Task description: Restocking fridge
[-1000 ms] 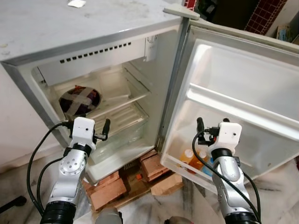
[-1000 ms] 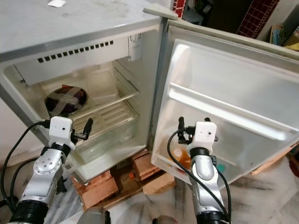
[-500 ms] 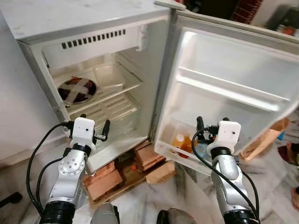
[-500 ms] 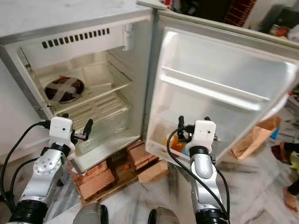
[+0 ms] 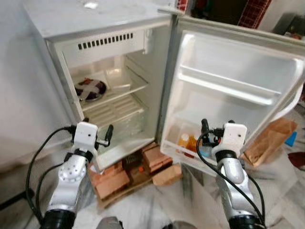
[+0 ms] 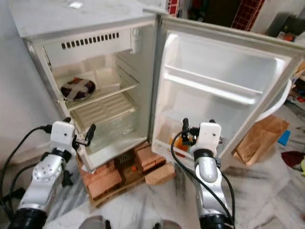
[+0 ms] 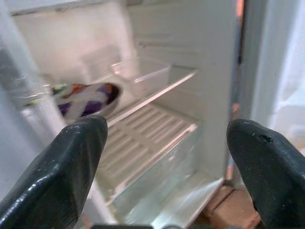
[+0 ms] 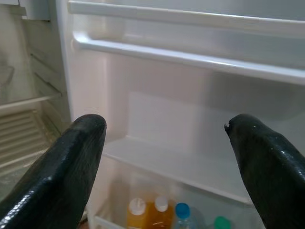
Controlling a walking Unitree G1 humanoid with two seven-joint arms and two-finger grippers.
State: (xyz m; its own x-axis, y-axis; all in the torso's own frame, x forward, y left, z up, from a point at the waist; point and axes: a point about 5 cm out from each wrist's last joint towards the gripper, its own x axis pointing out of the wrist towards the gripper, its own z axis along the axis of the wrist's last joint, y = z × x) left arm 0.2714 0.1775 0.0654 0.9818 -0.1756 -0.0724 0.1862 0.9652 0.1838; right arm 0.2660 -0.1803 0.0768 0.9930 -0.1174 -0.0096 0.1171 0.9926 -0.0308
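Note:
A small white fridge (image 5: 102, 28) stands open on wooden blocks (image 5: 143, 167), its door (image 5: 228, 62) swung to the right. A dark plate with a pale cross (image 5: 90, 88) and a clear tub (image 5: 116, 76) sit on the upper shelf. Orange bottles (image 5: 185, 142) and a blue-capped bottle (image 8: 182, 210) stand in the door's bottom rack. My left gripper (image 5: 93, 130) hangs open in front of the fridge's lower left corner, holding nothing. My right gripper (image 5: 217, 126) is open and empty in front of the door's bottom rack, short of the bottles.
A clear crisper drawer (image 5: 121, 129) fills the fridge bottom under a ribbed shelf (image 7: 143, 129). A brown paper bag (image 5: 269, 140) leans on the marble floor right of the door. A white wall (image 5: 24, 95) runs along the left.
The whole picture has shifted: the camera has drawn back and the fridge looks smaller and farther. Both grippers keep the same open pose.

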